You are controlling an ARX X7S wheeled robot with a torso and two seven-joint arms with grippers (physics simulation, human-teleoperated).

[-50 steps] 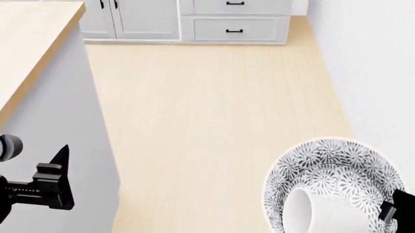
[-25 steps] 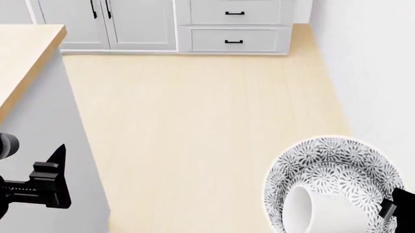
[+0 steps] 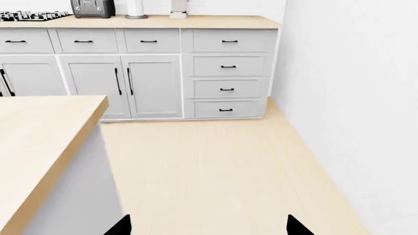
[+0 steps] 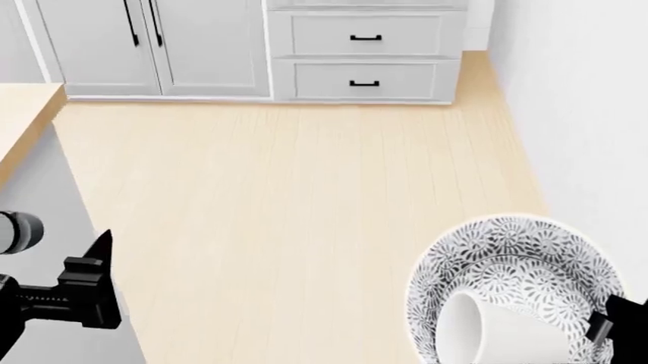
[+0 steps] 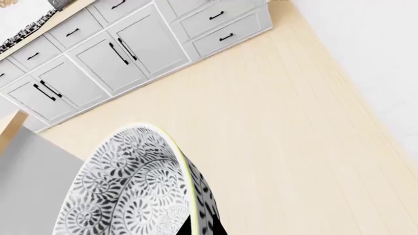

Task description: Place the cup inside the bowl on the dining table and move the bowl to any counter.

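Note:
The black-and-white patterned bowl point(image 4: 526, 262) hangs above the floor at the head view's lower right, tilted. The white cup point(image 4: 494, 334) lies on its side inside it. My right gripper point(image 4: 615, 324) is shut on the bowl's rim; in the right wrist view its black fingers point(image 5: 219, 228) pinch the yellow-green rim of the bowl point(image 5: 124, 186). My left gripper point(image 4: 99, 262) hangs at the lower left, open, its tips wide apart over bare floor point(image 3: 209, 227). The counter point(image 3: 163, 21) runs along the far wall. The dining table is out of view.
Grey-white cabinets and drawers point(image 4: 365, 53) stand under the counter ahead. A tan-topped island point(image 3: 39, 132) with grey sides is close on my left. A white wall point(image 4: 587, 91) runs along the right. A toaster point(image 3: 91, 7) sits on the counter. Pale wood floor point(image 4: 303, 212) lies between.
The view has shifted: the cabinets sit lower and nearer, and the island has slid off to the left. The bowl and cup stay held in the same spot.

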